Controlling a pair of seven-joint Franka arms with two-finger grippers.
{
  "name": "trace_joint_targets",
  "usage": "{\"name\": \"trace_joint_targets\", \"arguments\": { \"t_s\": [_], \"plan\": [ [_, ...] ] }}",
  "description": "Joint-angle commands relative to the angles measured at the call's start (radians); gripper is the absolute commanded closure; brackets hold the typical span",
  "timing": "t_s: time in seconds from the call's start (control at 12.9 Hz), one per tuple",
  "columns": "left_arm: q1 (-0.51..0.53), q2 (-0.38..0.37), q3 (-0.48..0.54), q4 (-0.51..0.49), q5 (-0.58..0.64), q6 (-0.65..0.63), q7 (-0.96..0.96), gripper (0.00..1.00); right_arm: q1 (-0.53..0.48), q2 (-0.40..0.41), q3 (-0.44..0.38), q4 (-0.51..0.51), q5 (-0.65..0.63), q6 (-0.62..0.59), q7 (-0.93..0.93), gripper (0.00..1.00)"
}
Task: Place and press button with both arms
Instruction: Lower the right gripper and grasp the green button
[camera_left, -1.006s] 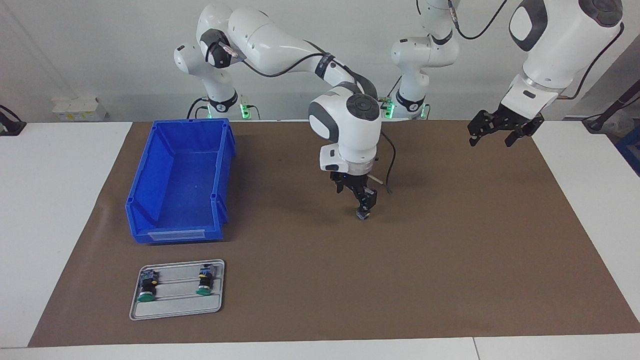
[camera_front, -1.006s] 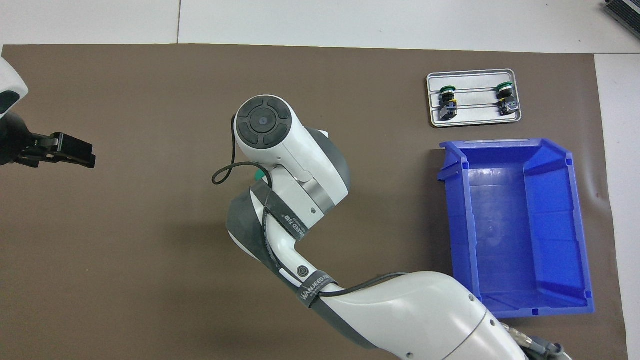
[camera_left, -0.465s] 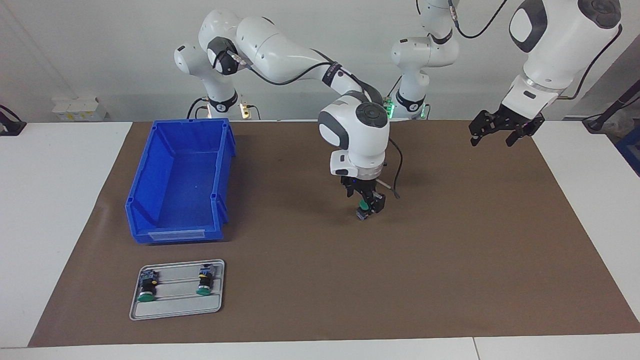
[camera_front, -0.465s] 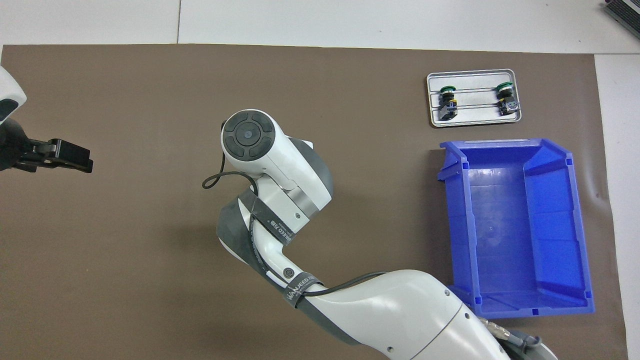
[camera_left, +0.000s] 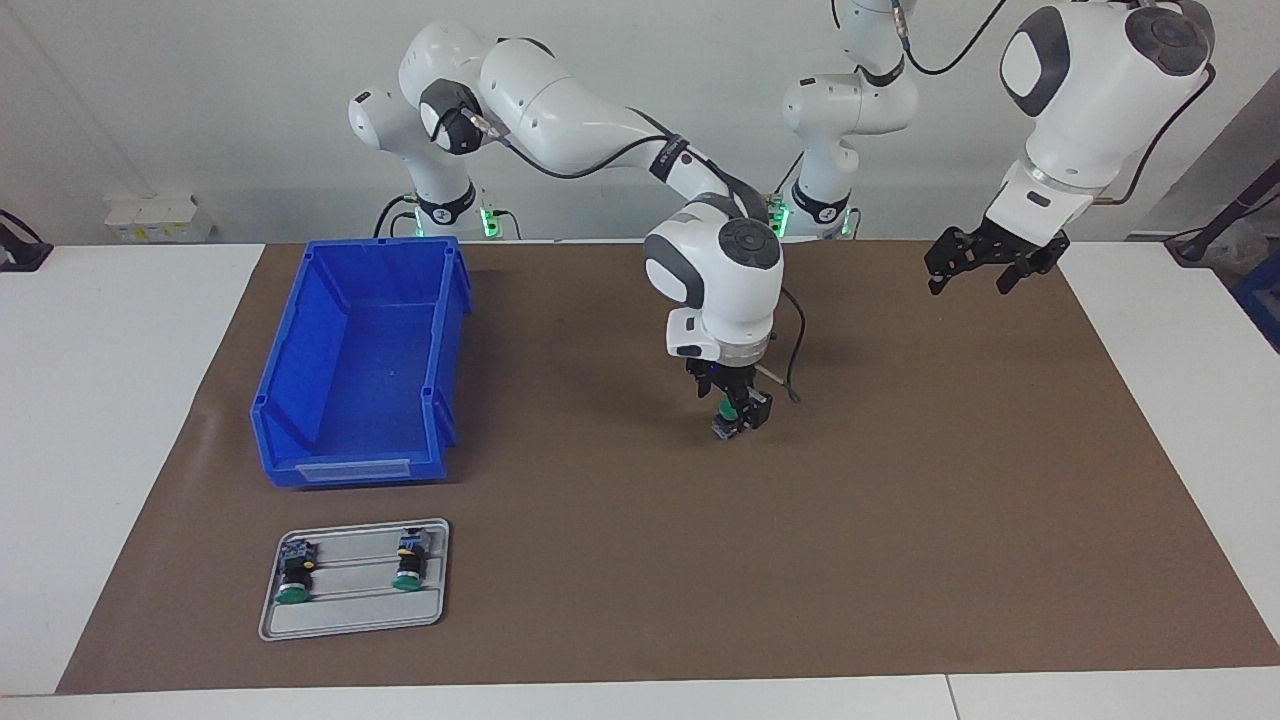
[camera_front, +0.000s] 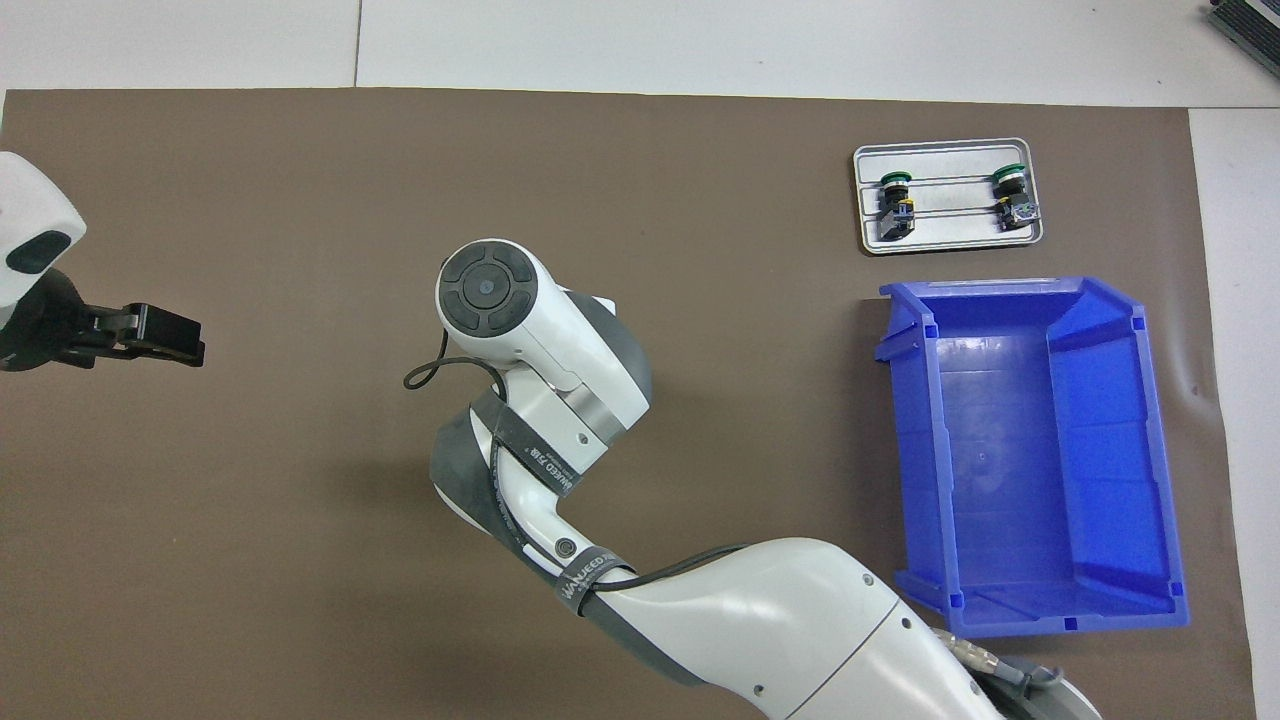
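The button (camera_left: 726, 414), with its green cap up and its blue-grey base on the brown mat (camera_left: 900, 480), stands in the middle of the table. My right gripper (camera_left: 738, 410) points down and is closing on it. In the overhead view the right arm's wrist (camera_front: 530, 330) hides the button. My left gripper (camera_left: 973, 277) is open and empty, raised over the mat at the left arm's end; it also shows in the overhead view (camera_front: 150, 333).
A blue bin (camera_left: 300, 330) stands on the mat at the right arm's end. A grey tray (camera_left: 350, 620), farther from the robots than the bin, holds two lookalike green-capped buttons (camera_left: 294, 578) (camera_left: 408, 562).
The right arm's wrist has swung toward the left arm's end and stands straighter over the button, whose base stayed in place. The left gripper has moved a little toward the middle.
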Motion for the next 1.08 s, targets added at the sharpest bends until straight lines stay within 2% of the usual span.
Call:
{"name": "trace_joint_targets", "arguments": {
  "t_s": [0.0, 0.15, 0.46, 0.77, 1.01],
  "plan": [
    [0.017, -0.040, 0.002, -0.044, 0.015, 0.016, -0.013, 0.00, 0.000, -0.003, 0.002, -0.023, -0.001, 0.044, 0.030, 0.14],
    [0.025, -0.040, 0.001, -0.043, 0.015, 0.016, -0.013, 0.00, 0.001, -0.004, 0.002, -0.047, 0.006, 0.101, 0.041, 0.16],
    [0.026, -0.040, 0.001, -0.043, 0.015, 0.017, -0.013, 0.00, 0.001, -0.009, 0.002, -0.058, 0.000, 0.103, 0.053, 0.23],
    [0.026, -0.040, 0.001, -0.043, 0.015, 0.017, -0.013, 0.00, 0.001, -0.012, 0.003, -0.060, 0.003, 0.101, 0.053, 0.38],
    [0.025, -0.040, 0.001, -0.043, 0.015, 0.017, -0.013, 0.00, 0.001, -0.012, 0.002, -0.058, 0.003, 0.083, 0.056, 0.58]
  ]
}}
